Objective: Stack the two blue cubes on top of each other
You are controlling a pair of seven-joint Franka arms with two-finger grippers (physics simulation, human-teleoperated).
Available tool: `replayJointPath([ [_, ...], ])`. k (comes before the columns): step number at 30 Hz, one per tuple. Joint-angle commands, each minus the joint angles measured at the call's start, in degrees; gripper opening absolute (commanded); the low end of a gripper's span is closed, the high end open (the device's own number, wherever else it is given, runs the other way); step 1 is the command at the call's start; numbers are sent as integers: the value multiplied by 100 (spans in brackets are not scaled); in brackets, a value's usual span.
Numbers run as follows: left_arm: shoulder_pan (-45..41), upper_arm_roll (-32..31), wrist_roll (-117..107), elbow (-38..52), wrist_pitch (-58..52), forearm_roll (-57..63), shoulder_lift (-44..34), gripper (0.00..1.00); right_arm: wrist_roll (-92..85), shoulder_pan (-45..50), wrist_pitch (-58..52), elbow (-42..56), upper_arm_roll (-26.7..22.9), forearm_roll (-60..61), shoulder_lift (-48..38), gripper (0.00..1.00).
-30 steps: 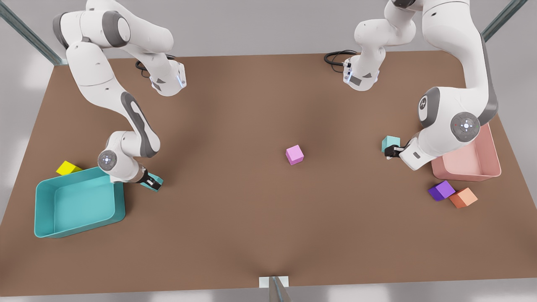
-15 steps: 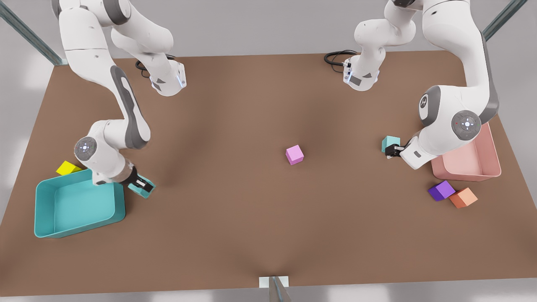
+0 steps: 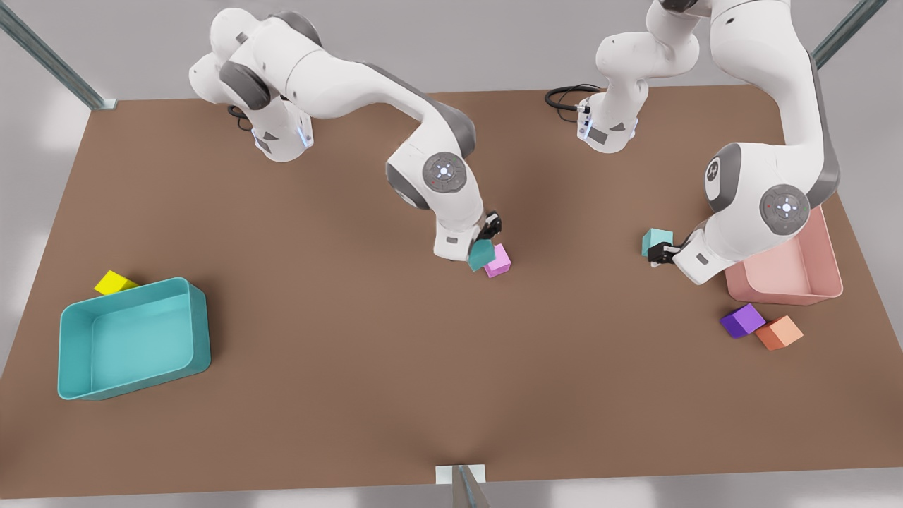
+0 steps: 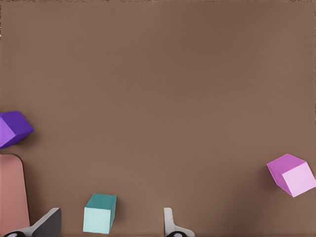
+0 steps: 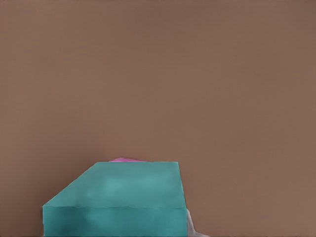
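Two blue cubes: one (image 3: 481, 254) clamped in the right gripper (image 3: 487, 243) over the pink cube (image 3: 499, 262); one (image 3: 657, 240) on the table (image 3: 353, 317) between the left gripper's (image 3: 662, 254) parted jaws. The left wrist view adds its fingers (image 4: 169, 220) apart around that cube.

Brown table (image 3: 353, 367), seven loose items plus two arm mounts on it.

Front view's left: teal bin (image 3: 134, 384) sits open side up, with a yellow cube (image 3: 113, 282) just behind its far left corner. Centre: pink cube (image 3: 501, 264), flat on the surface. Front view's right: teal cube (image 3: 656, 240) rests on the table just left of the pink bin (image 3: 790, 295). In front of that bin, a purple cube (image 3: 742, 319) and an orange cube (image 3: 779, 332) sit side by side, apparently touching. Far edge: arm bases at (image 3: 282, 137) and (image 3: 607, 130), each with a black cable looped beside it. In the left wrist view the teal cube (image 4: 100, 219), purple cube (image 4: 14, 127) and pink cube (image 4: 292, 174) all sit flat on the surface, well apart.
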Motion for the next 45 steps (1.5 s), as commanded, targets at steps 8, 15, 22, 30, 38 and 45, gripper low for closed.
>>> replayJointPath([
  [8,10,15,-17,8,65,4,47,100,-1056,256,1788,249,-626,-237,1172,21],
  [15,502,-46,35,-2733,2738,611,-690,100,-1425,283,1885,205,-653,-563,1506,21],
  [22,1495,-73,62,-4299,3677,681,-806,100,-1575,292,2219,214,-820,-571,1778,55],
  [30,1742,-300,738,-4633,4292,663,-621,100,-1715,274,2333,205,-811,-563,1761,89],
  [38,1707,-503,791,-4703,4618,716,-313,100,-2163,-1843,-5180,144,-959,536,-3029,100],
  [45,1768,-538,686,-3262,2623,655,-217,100,-2251,-4657,-1191,-6764,-758,-352,-6519,100],
])
